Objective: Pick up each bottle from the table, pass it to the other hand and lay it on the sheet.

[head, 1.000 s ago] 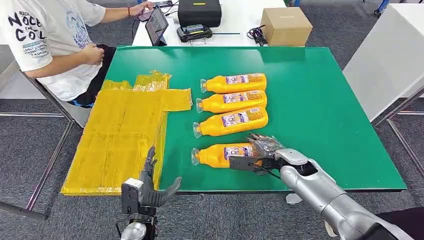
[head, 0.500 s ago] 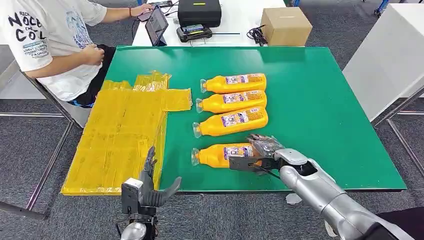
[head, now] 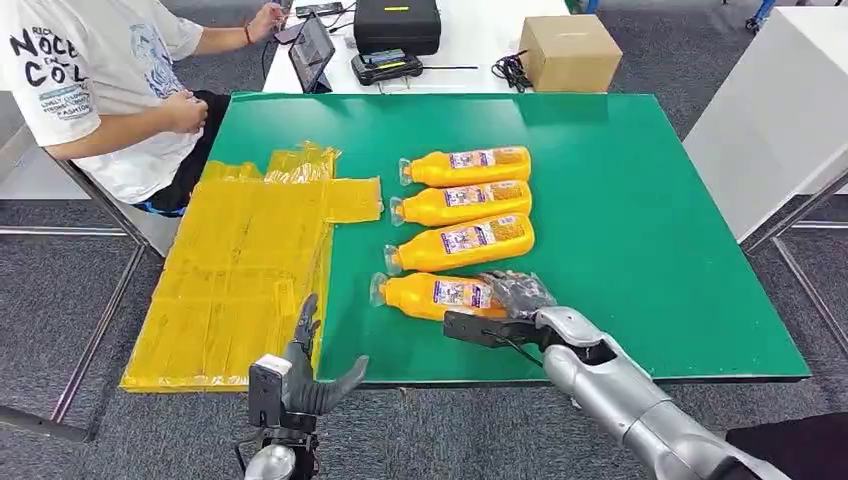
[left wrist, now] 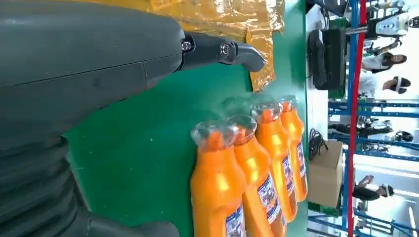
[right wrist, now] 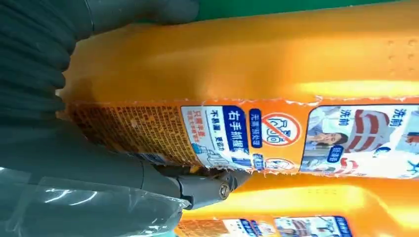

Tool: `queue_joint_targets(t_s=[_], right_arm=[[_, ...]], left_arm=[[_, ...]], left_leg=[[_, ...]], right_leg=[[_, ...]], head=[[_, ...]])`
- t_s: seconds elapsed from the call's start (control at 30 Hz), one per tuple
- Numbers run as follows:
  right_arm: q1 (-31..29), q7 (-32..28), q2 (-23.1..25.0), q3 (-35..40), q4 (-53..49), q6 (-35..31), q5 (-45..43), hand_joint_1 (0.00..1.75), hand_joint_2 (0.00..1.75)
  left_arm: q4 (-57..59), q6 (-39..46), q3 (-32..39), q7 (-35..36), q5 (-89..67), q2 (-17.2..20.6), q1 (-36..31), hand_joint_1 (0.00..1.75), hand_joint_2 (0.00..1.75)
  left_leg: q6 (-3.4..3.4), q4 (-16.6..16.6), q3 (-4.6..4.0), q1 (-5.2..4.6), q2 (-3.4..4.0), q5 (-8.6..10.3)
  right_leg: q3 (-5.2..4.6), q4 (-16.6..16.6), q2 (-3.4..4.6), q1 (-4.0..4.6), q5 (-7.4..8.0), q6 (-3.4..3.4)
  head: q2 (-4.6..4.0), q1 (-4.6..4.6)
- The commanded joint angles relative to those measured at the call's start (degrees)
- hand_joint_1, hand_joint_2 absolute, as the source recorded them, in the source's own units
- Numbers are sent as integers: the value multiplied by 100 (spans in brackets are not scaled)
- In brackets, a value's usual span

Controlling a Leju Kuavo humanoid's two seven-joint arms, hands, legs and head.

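Four orange bottles with clear caps lie on the green table (head: 640,200), caps pointing to my left. My right hand (head: 515,305) grips the base end of the nearest bottle (head: 430,295); its orange label side (right wrist: 296,74) sits close against the right hand (right wrist: 74,148) in the right wrist view. The other three bottles (head: 460,243) (head: 460,203) (head: 465,167) lie in a row behind it. A crumpled yellow sheet (head: 240,270) covers the table's left side and hangs over its edge. My left hand (head: 300,370) hovers open just off the table's near edge, beside the sheet.
A person (head: 90,90) sits at the table's far left corner, one hand at a tablet (head: 312,50). On the white table behind stand a black case (head: 398,22) and a cardboard box (head: 570,50). Another white table (head: 780,110) stands to the right.
The nearest bottle has shifted left and slightly away from me in my right hand's grip, closing on its neighbour. My left hand has barely moved.
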Motion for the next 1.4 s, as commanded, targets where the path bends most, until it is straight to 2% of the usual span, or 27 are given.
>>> queue_joint_targets(t_s=[0.03, 0.37, 0.4, 0.5, 0.6, 0.67, 0.7, 0.73, 0.9, 1.1, 1.13, 1.2, 1.3, 1.4], right_arm=[[44, -53, 322, -85, 561, 46, 1, 175, 175], [227, -183, 467, -310, 604, -34, -3, 175, 175], [348, -276, 483, -456, 515, -143, -103, 175, 175], [1030, -1048, 730, -1375, -228, -573, -816, 175, 175], [1625, -1603, 1011, -2097, -1541, -940, -1195, 175, 175], [1623, -1504, 1022, -2147, -1720, -839, -1213, 175, 175], [1600, -1651, 1045, -2168, -1799, -1186, -852, 175, 175], [1534, -1694, 1121, -2197, -1819, -1238, -728, 175, 175], [1617, -2206, 1582, -2641, -2240, -1711, -694, 175, 175], [1840, -2425, 1757, -2867, -2431, -1990, -763, 175, 175], [1898, -2526, 1759, -2920, -2400, -1915, -886, 175, 175], [2005, -2700, 1798, -3071, -2253, -1962, -1006, 175, 175], [2060, -2833, 1771, -3097, -2186, -1982, -1036, 175, 175], [2269, -2994, 1917, -3293, -2006, -1998, -1059, 175, 175]], left_arm=[[77, -4, -124, 55, 0, 82, -62, 0, 175], [42, 57, -156, 110, -55, 135, -39, 0, 175], [41, 62, -165, 115, -67, 144, -32, 0, 175], [26, 112, -179, 88, -84, 169, -14, 0, 175], [-93, 365, -251, -61, -349, 193, 55, 0, 175], [-123, 364, -251, -64, -360, 185, 63, 0, 175], [-154, 351, -259, -53, -374, 174, 70, 0, 175], [-161, 294, -243, 5, -325, 152, 79, 0, 175], [-257, 204, -279, 30, -216, 134, 113, 0, 175], [-334, 161, -308, 33, -99, 122, 112, 0, 175], [-418, -557, -374, 227, 437, 155, 126, 0, 175], [-646, -1090, -613, 298, 754, 256, 163, 0, 175], [-731, -1103, -649, 330, 776, 261, 178, 0, 175], [-972, -1706, -865, 555, 1404, 371, 191, 0, 175]], left_leg=[[-8, -7, 22, 5, 1, -5], [-13, -10, 34, 9, 5, -8], [-9, -7, 25, 8, 3, -6], [-9, -11, 30, 8, -7, -4], [-10, -7, 24, 10, -4, -7], [-12, -2, 20, 9, 7, -14], [-8, 0, 0, 4, 1, -8], [-11, 1, 4, 5, 2, -13], [-8, 5, -2, 5, 1, -14], [-6, -3, -11, 1, -23, -2], [-10, -3, 5, 5, -20, -11], [-10, -3, 9, 4, -16, -13], [-11, -4, 11, 8, -25, -13], [-9, -6, 8, 3, -11, -12]], right_leg=[[24, -9, -1, 5, -4, -10], [36, -12, 0, 9, -7, -16], [28, -10, -2, 8, -4, -12], [34, -14, -13, 8, -6, -12], [27, -7, -6, 9, -8, -12], [21, 2, 6, 8, -12, -15], [4, 7, 2, 2, -7, -10], [6, 9, 5, 4, -12, -14], [2, 8, 9, 2, -11, -13], [-3, -2, -11, 0, -6, -10], [12, -2, -9, 4, -13, -15], [15, -1, -5, 3, -14, -15], [22, -5, -16, 8, -16, -16], [15, -4, 0, 2, -12, -14]], head=[[0, -2], [0, 0], [0, 0], [0, 0], [0, 0], [0, 0], [0, 0], [0, -4], [0, 4], [0, 0], [0, 0], [0, 0], [0, 0], [0, 0]])
